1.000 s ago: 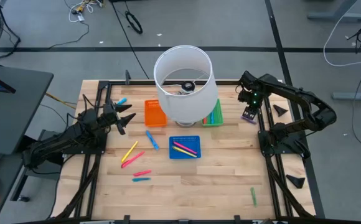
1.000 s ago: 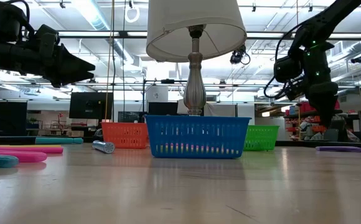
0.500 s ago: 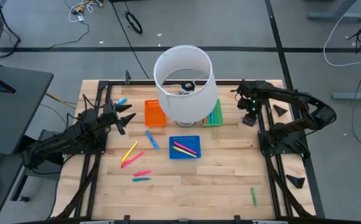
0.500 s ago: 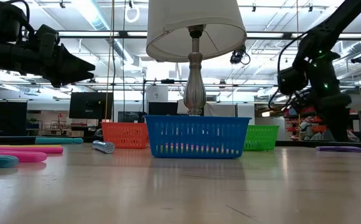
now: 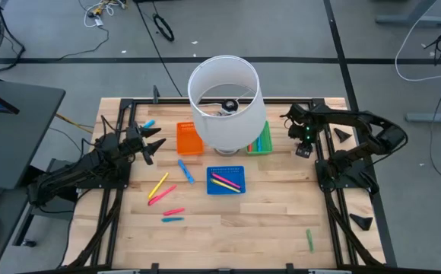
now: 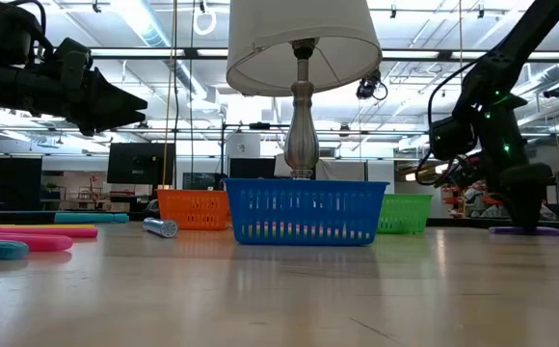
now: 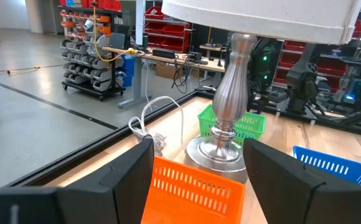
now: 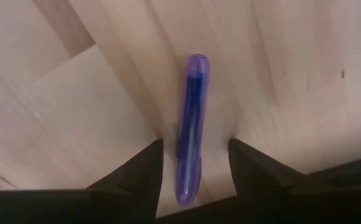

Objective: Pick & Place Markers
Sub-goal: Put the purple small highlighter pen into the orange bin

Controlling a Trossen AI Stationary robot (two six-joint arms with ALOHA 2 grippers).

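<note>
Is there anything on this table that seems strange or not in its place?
Yes. A table lamp stands in the middle of the marker-sorting table, its shade hiding part of the orange tray and green tray from above.

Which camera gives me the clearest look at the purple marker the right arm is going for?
The right wrist view: the purple marker lies on the wood between the open right gripper fingers. The low view shows only its side, flat on the table. In the high view the gripper hides it; the left wrist view misses it.

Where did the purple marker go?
The purple marker lies on the table's right side, between the right gripper's open fingers, just right of the green tray.
</note>
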